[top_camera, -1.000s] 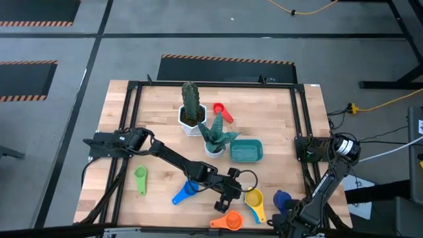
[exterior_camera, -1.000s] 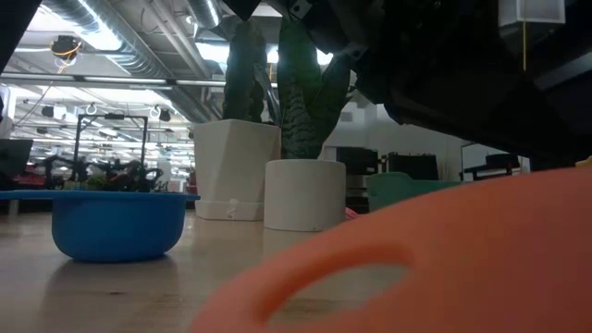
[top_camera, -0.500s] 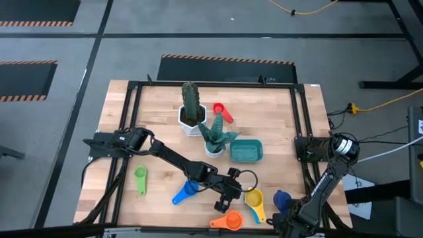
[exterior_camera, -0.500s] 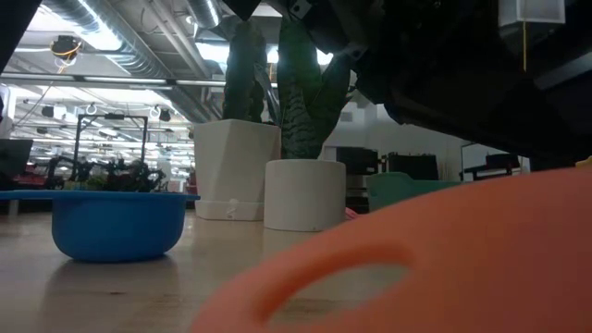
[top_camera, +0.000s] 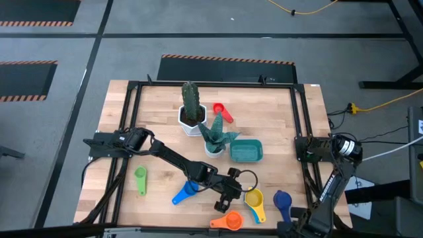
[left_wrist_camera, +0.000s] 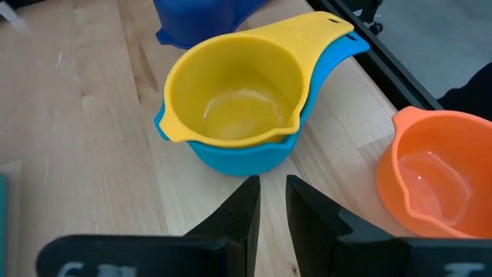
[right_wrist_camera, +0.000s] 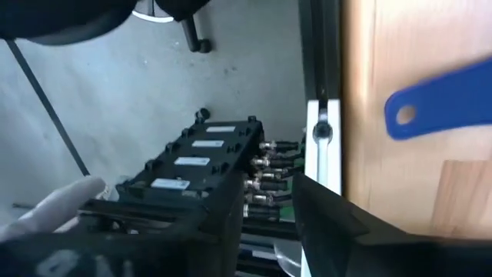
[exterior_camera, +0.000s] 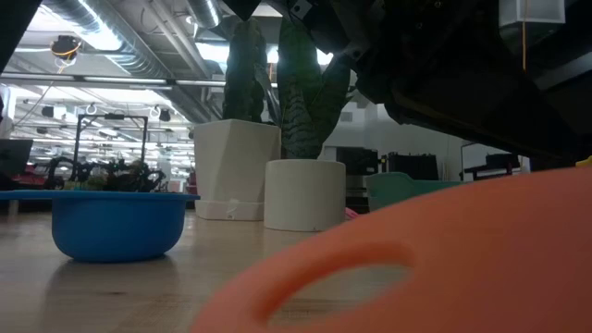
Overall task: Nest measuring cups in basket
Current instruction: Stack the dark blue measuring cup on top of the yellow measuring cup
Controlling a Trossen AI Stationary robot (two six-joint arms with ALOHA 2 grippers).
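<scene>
— How do the measuring cups look?
— A yellow cup (left_wrist_camera: 231, 96) sits nested in a light-blue cup (left_wrist_camera: 246, 154) near the desk's (top_camera: 277, 112) front edge, just ahead of the left gripper (left_wrist_camera: 267, 201), nearly closed and empty.
— And the basket?
— The teal basket (top_camera: 246, 151) sits mid-desk. The right gripper (right_wrist_camera: 265, 204), narrowly parted, holds nothing.

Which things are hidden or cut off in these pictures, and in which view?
- Teal basket, low view: mostly hidden behind the orange cup.
- Dark blue cup, right wrist view: bowl cut off by the edge.
- Right gripper, high view: hidden at the bottom edge.
- Green cup: markings too small.
</scene>
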